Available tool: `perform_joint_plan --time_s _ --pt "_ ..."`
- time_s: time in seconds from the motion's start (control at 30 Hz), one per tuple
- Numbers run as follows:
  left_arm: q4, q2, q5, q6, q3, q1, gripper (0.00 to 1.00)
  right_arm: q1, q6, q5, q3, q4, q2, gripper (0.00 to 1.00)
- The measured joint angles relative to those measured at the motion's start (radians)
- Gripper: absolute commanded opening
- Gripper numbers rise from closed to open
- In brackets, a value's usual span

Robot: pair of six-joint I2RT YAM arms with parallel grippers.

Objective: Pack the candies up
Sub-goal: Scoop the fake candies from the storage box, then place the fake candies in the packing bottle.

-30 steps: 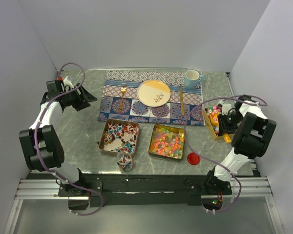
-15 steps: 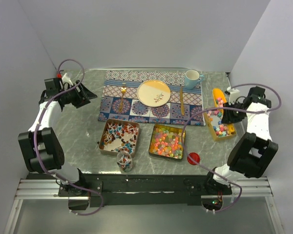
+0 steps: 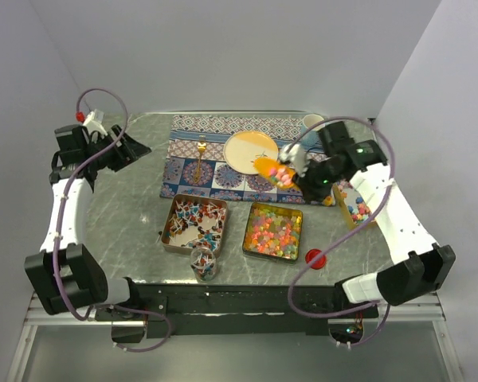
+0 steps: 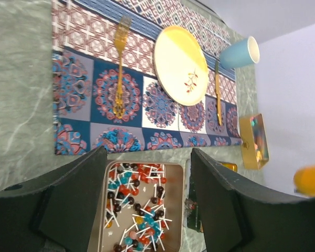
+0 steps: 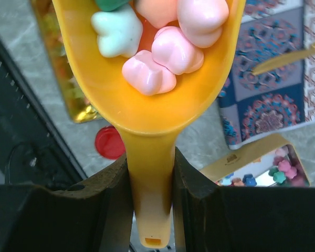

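Right gripper [image 5: 149, 168] clamps the handle of the orange scoop [image 5: 147, 100] between 2 fingers. Candies [image 5: 163, 52] lie heaped in its bowl, aloft near the candy tin [image 3: 272, 231]. Light, glossy and loose, they probably roll, so carry level by the handle. Left gripper [image 4: 148, 157] gapes empty.

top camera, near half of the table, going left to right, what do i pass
tin of lollipops → tin of candies → red cap → gold box

Candies [image 5: 163, 50] in scoop [image 5: 147, 118] (in tool [image 5: 150, 184])
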Motion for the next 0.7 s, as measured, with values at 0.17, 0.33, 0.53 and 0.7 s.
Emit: perform_joint_plan --time_s 0.17,0.33,0.53,0.7 --pt "0.001 -0.057 -0.04 0.002 -0.057 0.03 0.73 0.229 0.002 0.088 0.069 -0.078 0.05 0.0" --pt "-0.006 -0.133 -0.079 0.02 -0.125 0.042 0.74 0.432 -0.007 0.185 0.182 -0.091 0.16 0.0" --pt "0.01 -0.259 -0.099 0.027 -0.195 0.081 0.75 0.599 -0.069 0.322 0.19 -0.095 0.224 0.0" --pt "0.021 -0.32 -0.105 0.027 -0.225 0.106 0.76 0.669 -0.128 0.406 0.19 -0.101 0.257 0.0"
